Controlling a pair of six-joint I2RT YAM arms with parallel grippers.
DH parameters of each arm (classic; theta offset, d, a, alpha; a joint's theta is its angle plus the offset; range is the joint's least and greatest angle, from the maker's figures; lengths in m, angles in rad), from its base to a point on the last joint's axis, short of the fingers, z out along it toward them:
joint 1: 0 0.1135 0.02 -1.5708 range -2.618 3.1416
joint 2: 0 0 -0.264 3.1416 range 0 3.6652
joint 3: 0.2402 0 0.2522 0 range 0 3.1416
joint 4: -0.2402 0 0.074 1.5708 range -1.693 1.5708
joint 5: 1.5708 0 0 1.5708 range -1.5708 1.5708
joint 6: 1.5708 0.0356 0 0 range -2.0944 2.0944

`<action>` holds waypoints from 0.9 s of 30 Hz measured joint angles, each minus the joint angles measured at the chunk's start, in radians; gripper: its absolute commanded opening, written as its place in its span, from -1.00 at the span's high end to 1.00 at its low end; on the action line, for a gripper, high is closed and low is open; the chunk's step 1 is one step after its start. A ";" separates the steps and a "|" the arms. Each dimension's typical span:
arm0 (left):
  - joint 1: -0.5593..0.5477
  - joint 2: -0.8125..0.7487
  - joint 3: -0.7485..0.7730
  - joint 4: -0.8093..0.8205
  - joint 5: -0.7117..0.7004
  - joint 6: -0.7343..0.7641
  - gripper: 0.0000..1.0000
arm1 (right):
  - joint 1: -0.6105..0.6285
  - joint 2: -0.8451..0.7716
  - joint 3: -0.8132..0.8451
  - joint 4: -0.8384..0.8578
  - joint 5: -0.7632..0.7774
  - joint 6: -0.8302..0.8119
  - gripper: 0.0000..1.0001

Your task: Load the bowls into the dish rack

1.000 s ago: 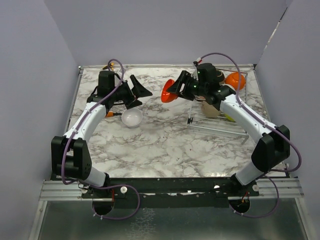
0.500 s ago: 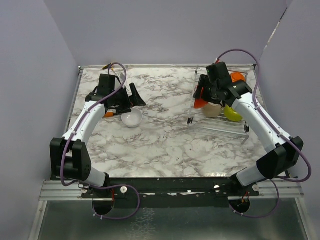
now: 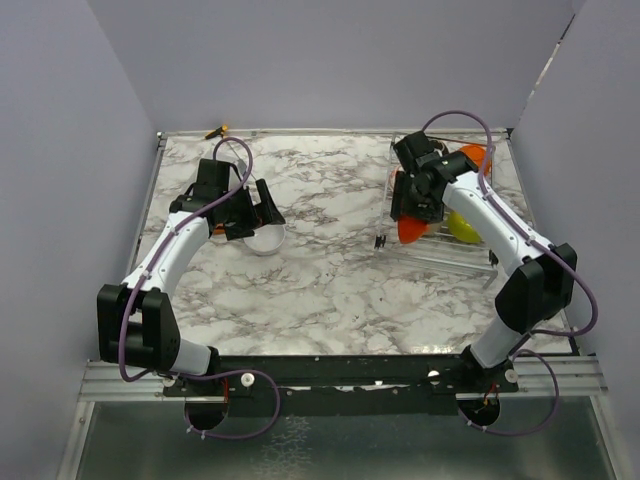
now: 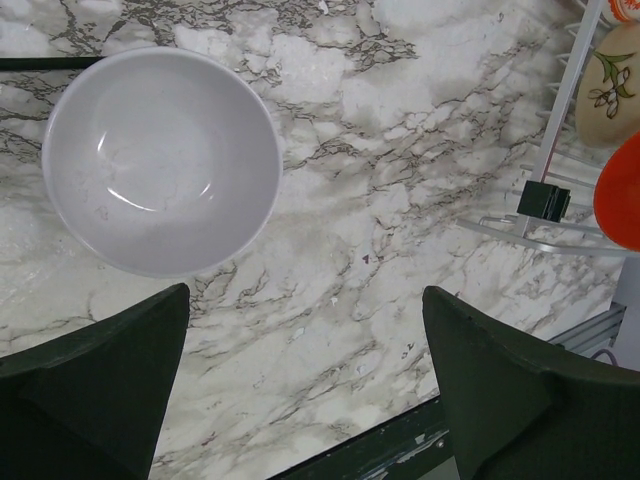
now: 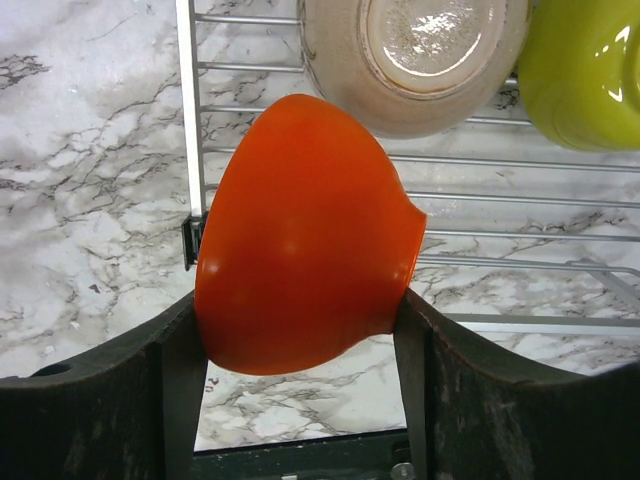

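Firmly clenched, the right gripper pinches a glossy orange bowl, tilted on its side over the silver wire dish rack's edge bar, near the racked beige bowl and lime green bowl, while the left gripper gapes wide, empty, beside a white bowl on the marble table.

The left arm and the right arm look the same. Each has long white tubes with big black blocks at the bends. A thin purple cable loops along each arm. The left fingers are dark, flat and wide, with sharp corners. The right fingers are dark too, with a rough, scuffed look and a small hole near one edge.
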 measured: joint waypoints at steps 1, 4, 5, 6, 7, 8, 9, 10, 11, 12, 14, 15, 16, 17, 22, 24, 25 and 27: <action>0.000 0.000 -0.001 0.000 0.000 0.000 -0.98 | 0.000 0.006 0.000 0.005 -0.002 -0.002 0.14; 0.000 0.000 -0.003 0.001 -0.002 0.000 -0.98 | 0.000 0.014 -0.001 0.040 -0.005 -0.010 0.14; 0.000 0.000 -0.004 0.001 -0.002 0.000 -0.98 | 0.000 0.016 -0.001 0.054 -0.004 -0.010 0.15; 0.000 -0.001 -0.004 0.001 -0.002 0.000 -0.98 | 0.000 0.019 -0.001 0.064 -0.002 -0.010 0.15; 0.000 -0.002 -0.005 0.001 -0.002 0.000 -0.98 | 0.000 0.024 -0.001 0.072 0.003 -0.010 0.15; 0.000 -0.004 -0.006 0.001 -0.002 0.000 -0.98 | 0.000 0.031 -0.001 0.078 0.008 -0.010 0.15; 0.000 -0.006 -0.008 0.001 -0.002 0.000 -0.98 | 0.000 0.042 0.000 0.080 0.013 -0.010 0.15; 0.000 -0.009 -0.010 0.001 -0.002 0.000 -0.98 | 0.000 0.055 0.000 0.080 0.019 -0.010 0.15; 0.000 -0.013 -0.011 0.001 -0.002 0.000 -0.98 | 0.000 0.068 0.000 0.078 0.025 -0.010 0.15; 0.000 -0.016 -0.012 0.000 -0.002 0.000 -0.98 | 0.000 0.080 0.000 0.076 0.027 -0.009 0.15; 0.000 -0.026 -0.017 0.000 -0.002 0.001 -0.98 | 0.003 0.098 0.000 0.070 0.035 -0.006 0.16; 0.000 -0.031 -0.020 0.001 -0.002 0.002 -0.98 | 0.008 0.104 0.000 0.065 0.040 -0.002 0.16; 0.000 -0.034 -0.023 0.001 -0.002 0.003 -0.98 | 0.010 0.106 0.000 0.059 0.048 0.001 0.15; 0.000 -0.037 -0.027 0.001 -0.002 0.005 -0.98 | 0.012 0.106 0.000 0.052 0.055 0.004 0.15; 0.000 -0.039 -0.034 0.000 -0.002 0.008 -0.98 | 0.013 0.106 0.000 0.032 0.060 0.007 0.15; 0.000 -0.039 -0.034 0.000 -0.002 0.009 -0.98 | 0.012 0.106 0.000 0.030 0.053 -0.002 0.15; 0.000 -0.039 -0.034 0.000 -0.002 0.010 -0.98 | 0.011 0.106 0.000 0.027 0.048 -0.008 0.15; 0.000 -0.039 -0.035 0.000 -0.002 0.011 -0.98 | 0.008 0.106 0.000 0.014 0.037 -0.017 0.15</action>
